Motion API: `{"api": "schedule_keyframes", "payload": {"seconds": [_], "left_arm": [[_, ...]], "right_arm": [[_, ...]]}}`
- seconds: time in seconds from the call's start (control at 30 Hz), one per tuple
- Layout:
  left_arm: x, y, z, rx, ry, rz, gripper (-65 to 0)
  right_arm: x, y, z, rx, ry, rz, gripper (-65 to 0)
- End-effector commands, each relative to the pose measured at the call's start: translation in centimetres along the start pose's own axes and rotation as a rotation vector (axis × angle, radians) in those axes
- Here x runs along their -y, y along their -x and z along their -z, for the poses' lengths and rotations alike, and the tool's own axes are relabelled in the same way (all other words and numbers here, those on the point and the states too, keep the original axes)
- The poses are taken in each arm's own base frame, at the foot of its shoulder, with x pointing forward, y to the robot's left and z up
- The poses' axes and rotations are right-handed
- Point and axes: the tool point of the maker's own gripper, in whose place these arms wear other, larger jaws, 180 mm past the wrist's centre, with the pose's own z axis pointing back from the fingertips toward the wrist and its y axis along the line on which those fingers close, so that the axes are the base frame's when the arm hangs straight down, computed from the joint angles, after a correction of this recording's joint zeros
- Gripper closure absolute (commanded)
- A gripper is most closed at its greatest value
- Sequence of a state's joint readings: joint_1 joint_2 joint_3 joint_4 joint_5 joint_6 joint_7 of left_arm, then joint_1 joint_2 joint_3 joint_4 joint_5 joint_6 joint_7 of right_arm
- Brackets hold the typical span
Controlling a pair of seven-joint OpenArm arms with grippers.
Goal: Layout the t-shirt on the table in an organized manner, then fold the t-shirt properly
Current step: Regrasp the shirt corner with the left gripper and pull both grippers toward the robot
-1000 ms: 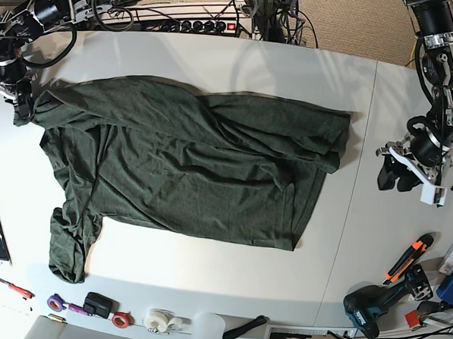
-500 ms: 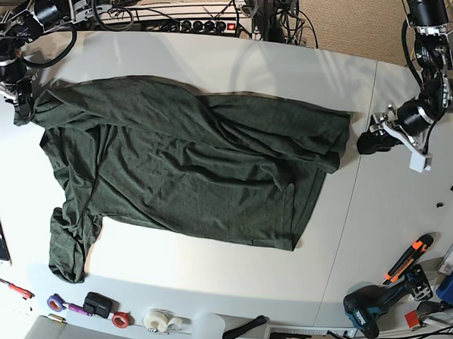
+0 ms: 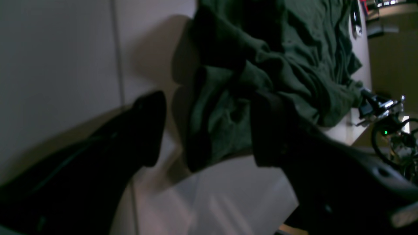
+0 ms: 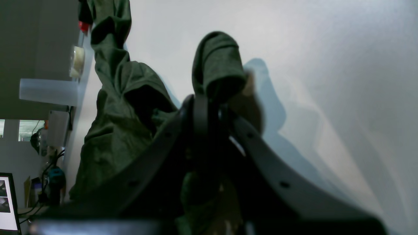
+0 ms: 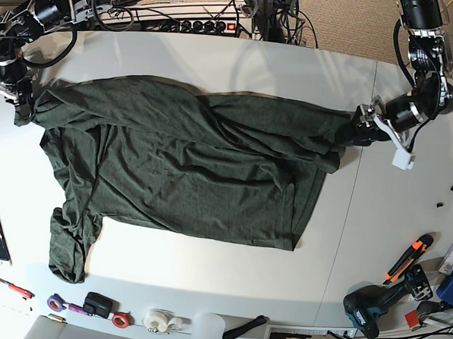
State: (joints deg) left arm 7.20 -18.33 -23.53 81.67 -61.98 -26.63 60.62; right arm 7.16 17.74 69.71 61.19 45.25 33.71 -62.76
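- Your left end effector [image 3: 205, 130] stands wide, its two dark fingers [image 3: 147, 127] straddling a bunched fold of the t-shirt [image 5: 189, 160]; nothing is gripped. It hovers well above the garment's 3 o'clock corner, placed, I judge, to take that corner.
- Your right end effector [image 4: 209, 107] is narrowed onto a fold of the t-shirt, pinning the 9 o'clock corner so the cloth can be tensioned from the far side.
- The t-shirt lies roughly spread mid-surface [image 5: 240, 56], wrinkled, with an overlapping flap across the middle and one sleeve trailing toward 7 o'clock. Layout is unfinished; folding has not begun.
- Risk: closing on several layers at 3 o'clock would drag the flap rather than flatten it.
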Motion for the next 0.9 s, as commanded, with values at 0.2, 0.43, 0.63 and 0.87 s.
{"api": "schedule_keyframes", "payload": {"seconds": [0.2,0.43,0.63,0.87], "left_arm": [[0.1,4.2,1.4,-0.201,-0.035,0.064,-41.2],[0.5,4.7,2.6,-0.203,-0.048,0.111,-27.7],[-0.2,3.9,1.9,-0.177,-0.067,0.098,0.0],[-0.2,3.8,-0.4,-0.175,0.0,0.039,0.0]], "right_arm": [[-0.8,-1.6,-0.2,0.037,-0.022,-0.021,0.0],[-0.8,-1.4,-0.2,0.025,-0.022,-0.022,0.0],[-0.9,-1.2,-0.7,-0.016,-0.04,-0.055,0.0],[0.5,-1.3,-2.7,-0.046,-0.027,-0.072,0.0]]}}
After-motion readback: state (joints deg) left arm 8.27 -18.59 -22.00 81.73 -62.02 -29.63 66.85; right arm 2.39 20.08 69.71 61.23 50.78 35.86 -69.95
